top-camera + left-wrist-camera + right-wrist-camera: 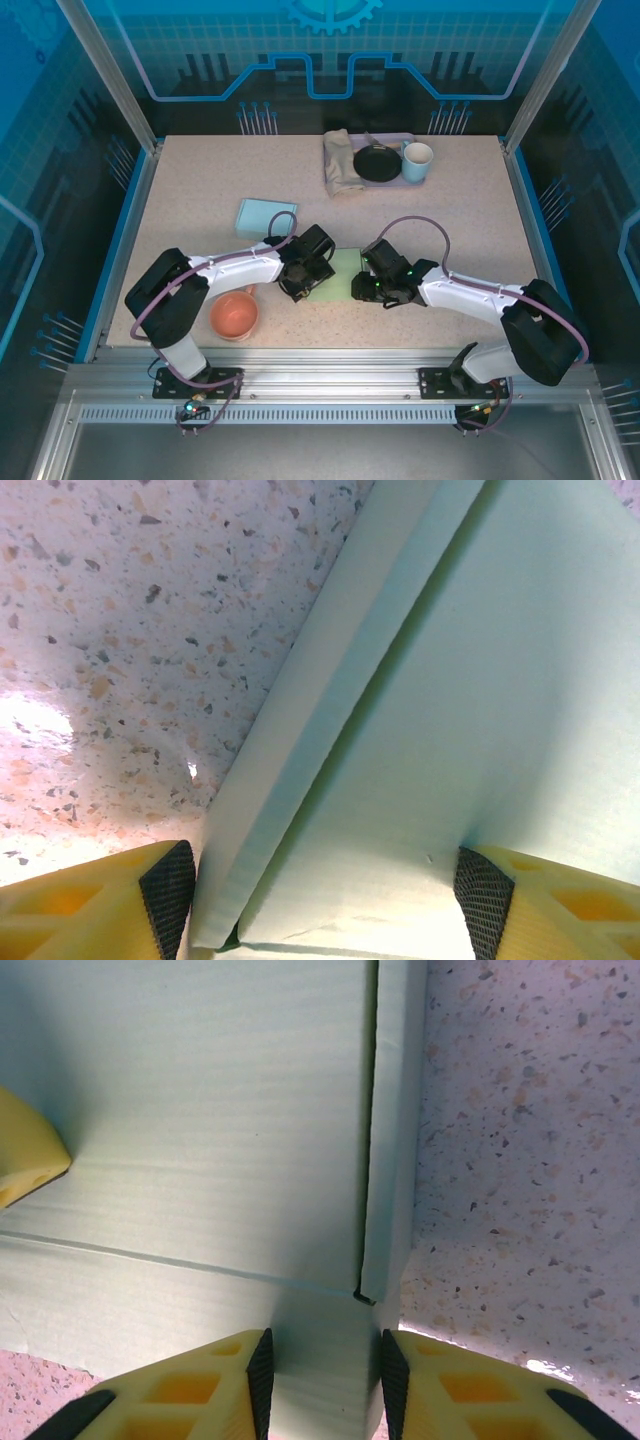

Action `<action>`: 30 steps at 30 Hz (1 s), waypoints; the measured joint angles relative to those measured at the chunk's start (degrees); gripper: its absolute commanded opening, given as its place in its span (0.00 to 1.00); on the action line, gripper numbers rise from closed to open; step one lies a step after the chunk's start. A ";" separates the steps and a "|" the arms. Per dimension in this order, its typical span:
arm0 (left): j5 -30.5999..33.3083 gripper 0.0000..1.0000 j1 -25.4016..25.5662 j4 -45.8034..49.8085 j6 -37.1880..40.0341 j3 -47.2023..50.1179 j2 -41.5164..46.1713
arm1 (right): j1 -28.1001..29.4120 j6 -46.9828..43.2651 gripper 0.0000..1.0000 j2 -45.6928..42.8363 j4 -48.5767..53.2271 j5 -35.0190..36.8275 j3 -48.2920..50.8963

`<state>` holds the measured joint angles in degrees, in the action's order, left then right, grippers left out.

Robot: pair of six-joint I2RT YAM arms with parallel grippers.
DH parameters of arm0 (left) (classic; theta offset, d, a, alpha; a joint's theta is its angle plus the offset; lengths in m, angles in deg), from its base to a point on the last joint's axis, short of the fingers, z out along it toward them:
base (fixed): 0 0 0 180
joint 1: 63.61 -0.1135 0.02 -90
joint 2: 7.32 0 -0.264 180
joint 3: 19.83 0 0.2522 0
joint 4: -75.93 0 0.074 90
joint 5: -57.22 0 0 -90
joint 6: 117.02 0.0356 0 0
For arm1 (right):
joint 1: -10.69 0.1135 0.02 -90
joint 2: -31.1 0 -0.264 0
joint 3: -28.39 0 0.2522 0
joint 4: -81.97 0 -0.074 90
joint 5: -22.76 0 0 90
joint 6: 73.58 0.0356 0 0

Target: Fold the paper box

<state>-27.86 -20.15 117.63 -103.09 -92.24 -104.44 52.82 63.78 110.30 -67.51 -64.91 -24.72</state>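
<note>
Mid-table, between the 2 arms: pale green paper box (pixel 335 275), mostly folded up on the speckled table (pixel 200 190). Left gripper (pixel 325 890) spread wide, straddling a raised side flap. Right gripper (pixel 322 1375) pinched on the box's edge panel. Nearby: pink bowl (pixel 234 315), blue box (pixel 266 215), and a tray (pixel 390 140) at the back.

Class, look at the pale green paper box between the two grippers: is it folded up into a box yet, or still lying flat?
Mostly folded: the paper box sits on the table, with side walls up and the lid panel over the top.
</note>
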 measured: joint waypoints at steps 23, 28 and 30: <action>2.21 0.73 0.00 -1.31 0.63 0.81 0.00 | 0.63 -10.84 0.38 0.15 -17.62 3.52 8.63; 3.23 0.73 0.00 -1.33 1.64 0.81 0.00 | 0.96 -14.03 0.39 0.09 -23.54 5.99 11.34; 3.43 0.73 0.00 -1.38 2.36 0.79 -0.13 | 0.98 -15.23 0.40 0.11 -25.73 6.71 12.33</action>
<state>-24.42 -20.15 116.26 -100.73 -91.46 -104.57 53.80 48.54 110.41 -93.24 -58.20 -12.39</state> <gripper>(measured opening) 0.729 0.394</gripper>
